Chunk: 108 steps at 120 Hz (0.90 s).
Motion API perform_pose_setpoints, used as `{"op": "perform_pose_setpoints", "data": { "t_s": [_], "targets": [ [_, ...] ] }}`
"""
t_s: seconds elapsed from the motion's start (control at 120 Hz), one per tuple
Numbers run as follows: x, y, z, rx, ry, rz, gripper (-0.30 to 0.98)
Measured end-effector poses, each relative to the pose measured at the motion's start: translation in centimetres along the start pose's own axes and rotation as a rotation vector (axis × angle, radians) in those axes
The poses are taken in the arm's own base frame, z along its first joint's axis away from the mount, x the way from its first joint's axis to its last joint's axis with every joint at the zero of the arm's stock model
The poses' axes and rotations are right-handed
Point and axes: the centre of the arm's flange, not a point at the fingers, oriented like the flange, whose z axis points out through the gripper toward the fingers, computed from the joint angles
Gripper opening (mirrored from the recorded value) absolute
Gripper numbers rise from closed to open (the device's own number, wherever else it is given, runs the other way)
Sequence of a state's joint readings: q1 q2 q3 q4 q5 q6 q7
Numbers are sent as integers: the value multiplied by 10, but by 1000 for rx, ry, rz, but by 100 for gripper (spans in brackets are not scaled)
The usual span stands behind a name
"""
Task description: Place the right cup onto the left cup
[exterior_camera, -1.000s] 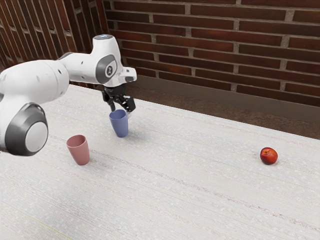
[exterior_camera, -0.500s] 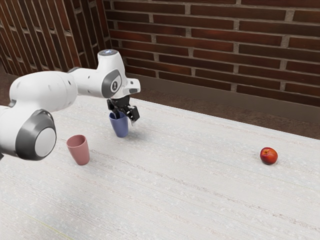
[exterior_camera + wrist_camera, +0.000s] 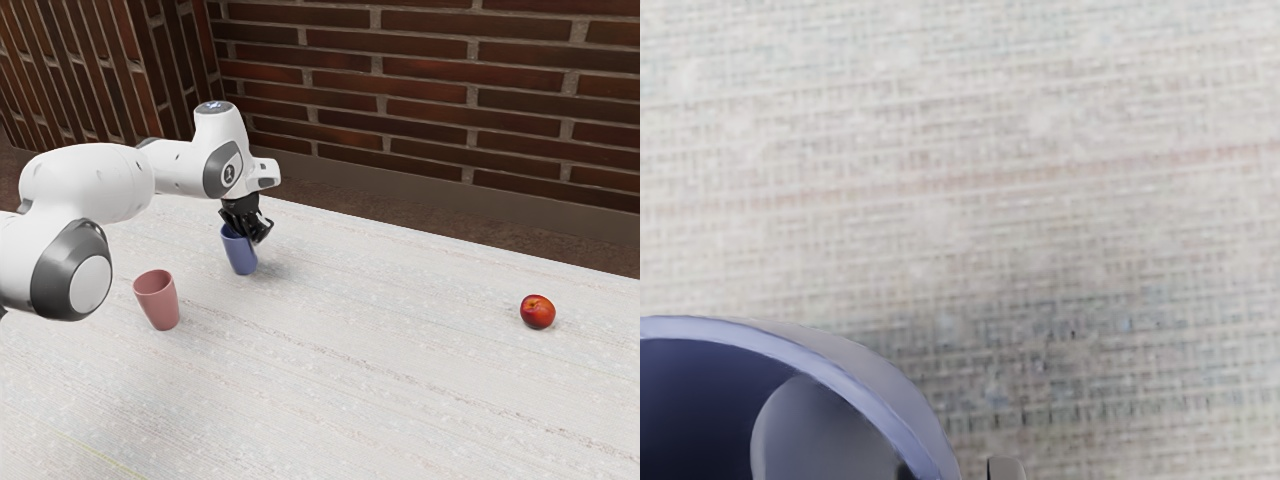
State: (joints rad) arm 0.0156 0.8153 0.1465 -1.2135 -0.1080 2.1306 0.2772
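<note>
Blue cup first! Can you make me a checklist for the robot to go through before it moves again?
1. Gripper is at the rim of the blue cup: ok.
2. Grip on the blue cup is firm: cannot tell.
3. Blue cup is lifted off the table: not ok, it looks to be down on it.
4. Pink cup stands with its open top up, ready for a cup: ok.
5. Pink cup is empty all the way down: cannot tell, its bottom inside is hidden.
6. Red fruit is well away from both cups: ok.
</note>
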Motion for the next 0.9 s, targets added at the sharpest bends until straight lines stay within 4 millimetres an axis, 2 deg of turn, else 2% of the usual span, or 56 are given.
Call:
{"op": "perform_pose_setpoints", "data": {
  "t_s": [0.267, 0.367, 0.45, 0.575, 0.775, 0.9],
  "targets": [
    [0, -6, -15, 13, 11, -4, -8],
    [-5, -7, -38, 10, 20, -11, -8],
    [-25, -8, -73, -2, 24, -25, -9],
    [-46, -8, -114, -17, 24, -35, -9],
    [-106, -5, -153, -45, -23, -54, -10],
    [-135, -2, -175, -45, -26, -54, -10]
  ]
}}
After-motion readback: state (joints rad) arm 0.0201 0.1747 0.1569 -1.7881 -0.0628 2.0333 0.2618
